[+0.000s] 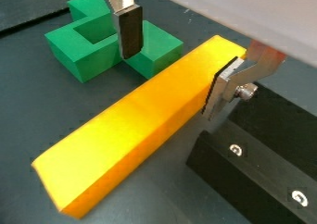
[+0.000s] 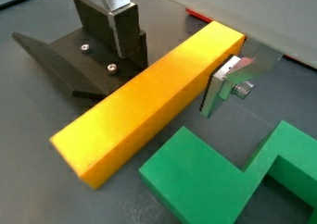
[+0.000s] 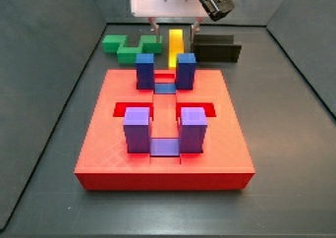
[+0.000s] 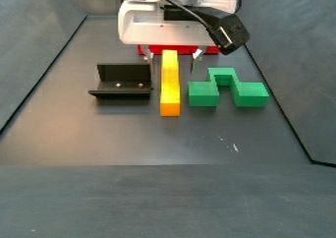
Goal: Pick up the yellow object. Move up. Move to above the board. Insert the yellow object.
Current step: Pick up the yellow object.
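Claw (image 1: pixel 180 61) low over middle of bar, fingers (image 1: pixel 128 31) apart either side, not clamped. Bar flat on bench (image 4: pixel 79 134) betw. fixture (image 4: pixel 118 83) & green block (image 4: pixel 226 89), behind board (image 3: pixel 164 134).

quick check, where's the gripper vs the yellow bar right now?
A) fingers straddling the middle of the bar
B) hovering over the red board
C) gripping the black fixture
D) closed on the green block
A: in both wrist views the gripper has one finger on each side of the yellow object, near its middle, which lies between the green block and the fixture.
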Motion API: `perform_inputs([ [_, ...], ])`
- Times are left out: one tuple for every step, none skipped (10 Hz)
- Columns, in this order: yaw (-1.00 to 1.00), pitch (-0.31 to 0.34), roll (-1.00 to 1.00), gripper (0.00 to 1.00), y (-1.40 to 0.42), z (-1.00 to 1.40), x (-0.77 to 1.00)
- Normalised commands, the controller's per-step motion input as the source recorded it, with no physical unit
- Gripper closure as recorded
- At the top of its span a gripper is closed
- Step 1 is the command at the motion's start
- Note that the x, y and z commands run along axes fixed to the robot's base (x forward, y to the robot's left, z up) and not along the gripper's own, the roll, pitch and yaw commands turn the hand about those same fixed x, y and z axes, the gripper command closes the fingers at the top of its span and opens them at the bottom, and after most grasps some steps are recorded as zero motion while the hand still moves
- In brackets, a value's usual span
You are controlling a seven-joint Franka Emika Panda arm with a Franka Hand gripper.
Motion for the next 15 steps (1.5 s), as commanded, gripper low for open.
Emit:
perform_inputs([
  [0.04, -0.007, 0.05, 0.0, 0.0, -0.21, -0.08],
  [0.0, -0.024, 0.06, 0.0, 0.0, -0.27, -0.02],
  [0.0, -0.011, 0.09, 0.0, 0.0, -0.25, -0.02],
  [0.0, 0.0, 0.08, 0.0, 0.0, -0.21, 0.0],
  [0.0, 0.0, 0.07, 0.0, 0.0, -0.16, 0.0],
  [0.0, 0.0, 0.09, 0.0, -0.01, -0.09, 0.0],
  [0.0, 0.0, 0.13, 0.0, -0.09, -0.1, 0.0],
  [0.04, 0.0, 0.13, 0.0, -0.13, -0.13, -0.03],
  [0.07, 0.0, 0.09, 0.0, -0.11, -0.1, -0.13],
  [0.1, 0.0, 0.06, 0.0, -0.05, -0.05, -0.16],
  [0.11, 0.0, 0.05, 0.0, -0.02, -0.02, -0.18],
  [0.13, 0.0, 0.04, 0.0, -0.01, -0.03, -0.17],
  [0.13, -0.001, 0.06, 0.0, -0.08, -0.06, -0.12],
  [0.11, 0.0, 0.09, 0.0, -0.21, -0.01, 0.0],
  [0.12, 0.0, 0.12, 0.0, -0.25, 0.0, 0.0],
])
